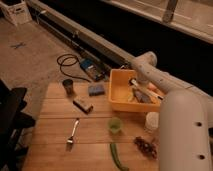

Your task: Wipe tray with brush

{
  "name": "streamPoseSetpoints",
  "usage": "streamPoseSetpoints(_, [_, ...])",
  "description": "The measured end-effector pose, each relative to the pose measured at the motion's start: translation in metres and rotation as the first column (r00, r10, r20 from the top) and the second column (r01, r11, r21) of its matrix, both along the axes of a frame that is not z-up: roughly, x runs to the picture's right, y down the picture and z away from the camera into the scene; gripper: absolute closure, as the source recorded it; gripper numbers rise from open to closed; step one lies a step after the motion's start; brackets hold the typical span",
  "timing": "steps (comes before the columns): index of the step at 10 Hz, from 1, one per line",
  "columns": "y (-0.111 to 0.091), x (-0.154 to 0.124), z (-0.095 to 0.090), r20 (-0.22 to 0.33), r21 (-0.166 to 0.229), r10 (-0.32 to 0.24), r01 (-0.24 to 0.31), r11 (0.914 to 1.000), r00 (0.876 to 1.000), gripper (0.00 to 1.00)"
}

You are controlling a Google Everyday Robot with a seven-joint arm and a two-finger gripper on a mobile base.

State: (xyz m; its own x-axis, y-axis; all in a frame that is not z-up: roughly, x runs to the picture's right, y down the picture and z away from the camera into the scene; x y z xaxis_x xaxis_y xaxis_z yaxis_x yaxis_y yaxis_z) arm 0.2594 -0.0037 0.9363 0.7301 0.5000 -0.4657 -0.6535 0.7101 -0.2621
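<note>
The yellow tray [119, 96] stands on the wooden table at the back right. My arm comes in from the right, bends over the tray's far wall and reaches down towards it. My gripper [140, 95] is at about rim height over the tray, near its middle. A slim pale piece with a dark end is part of the gripper. I cannot tell whether the gripper holds the brush. An orange item [153, 89] lies at the tray's right side.
On the table are a blue sponge [96, 89], a dark cup [68, 86], a brown block [83, 105], a silver fork [73, 134], a green cup [115, 125], a white cup [152, 121], a green vegetable [118, 156] and dark grapes [146, 146]. A black chair [10, 115] stands at the left.
</note>
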Motion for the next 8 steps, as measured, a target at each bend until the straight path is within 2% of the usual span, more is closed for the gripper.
streamPoseSetpoints(2, [-0.016,-0.032,0.01,0.054,0.035,-0.023,0.021,0.9991,0.998,1.0])
streamPoseSetpoints(4, [-0.013,-0.06,0.006,0.127,0.049,-0.039,0.033,0.9983,0.991,1.0])
streamPoseSetpoints(6, [0.002,-0.081,-0.006,0.185,0.036,-0.059,0.054,0.9979,0.981,1.0])
streamPoseSetpoints(8, [0.023,-0.08,-0.021,0.187,-0.007,-0.079,0.082,0.9966,0.979,1.0])
